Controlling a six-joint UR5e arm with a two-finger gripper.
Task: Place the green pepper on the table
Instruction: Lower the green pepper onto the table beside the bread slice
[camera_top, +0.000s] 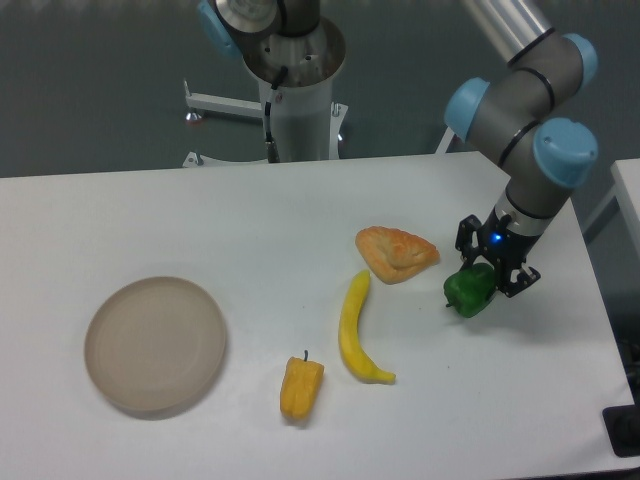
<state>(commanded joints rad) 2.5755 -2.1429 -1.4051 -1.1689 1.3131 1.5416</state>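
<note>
The green pepper (468, 290) is small, glossy and bright green, at the right side of the white table (250, 220). My gripper (492, 275) is right over it, its black fingers down on either side of the pepper and closed on it. The pepper is at or just above the tabletop; I cannot tell whether it touches. Part of the pepper is hidden behind the fingers.
A croissant (396, 253) lies just left of the pepper. A yellow banana (355, 330) and a yellow-orange pepper (300, 388) lie in the middle front. A round beige plate (155, 343) sits at the left. The table's right edge is close to the gripper.
</note>
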